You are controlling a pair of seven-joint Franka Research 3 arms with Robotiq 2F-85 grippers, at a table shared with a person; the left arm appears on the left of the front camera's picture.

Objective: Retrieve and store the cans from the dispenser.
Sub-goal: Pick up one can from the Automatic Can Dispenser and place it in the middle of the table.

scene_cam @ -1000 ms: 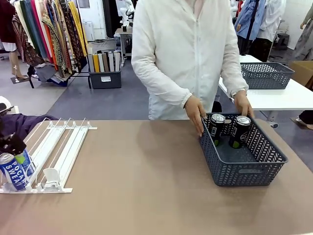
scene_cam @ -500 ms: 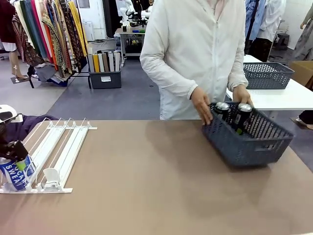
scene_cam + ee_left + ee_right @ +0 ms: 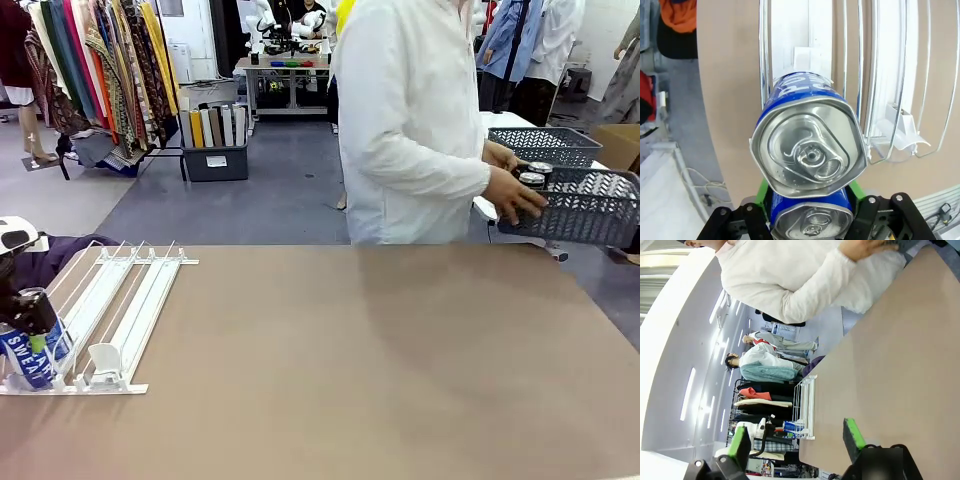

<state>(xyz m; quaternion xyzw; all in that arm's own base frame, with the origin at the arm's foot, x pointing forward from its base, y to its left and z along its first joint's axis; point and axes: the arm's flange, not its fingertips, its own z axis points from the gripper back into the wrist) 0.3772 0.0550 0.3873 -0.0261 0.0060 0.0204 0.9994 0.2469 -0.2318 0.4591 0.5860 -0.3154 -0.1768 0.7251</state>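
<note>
Holding unit: left gripper (image 3: 809, 194), at the left edge of the front view, lowered onto the near end of the dispenser (image 3: 130, 295).
Grip: green pads (image 3: 763, 187) pressed against both sides of the gripped can (image 3: 810, 224), a blue Pocari Sweat one; the jaws are closed on it.
Neighbour: second can (image 3: 807, 150), also blue, just beyond the gripped can in the same lane, its silver top and pull ring turned to the wrist camera.
Rack: the dispenser lies flat on the table (image 3: 350, 350) at its left side, lanes running away from the robot.
Right arm: right gripper (image 3: 796, 437) held clear above the table, wrist rolled so the tabletop stands on edge; fingers spread wide with nothing between them.
Person: at the far right, turned to the right, a hand (image 3: 515, 197) on the grey basket (image 3: 590, 205), which is held off the table.
Basket contents: black cans (image 3: 535, 175) standing upright at its near end.
Behind: second basket (image 3: 545, 145) on a white table (image 3: 600, 230).
Left wrist view adds: a white pusher tab (image 3: 807, 57) right behind the second can.
Right wrist view adds: the dispenser seen across the table, blue cans at its end under the left arm.
</note>
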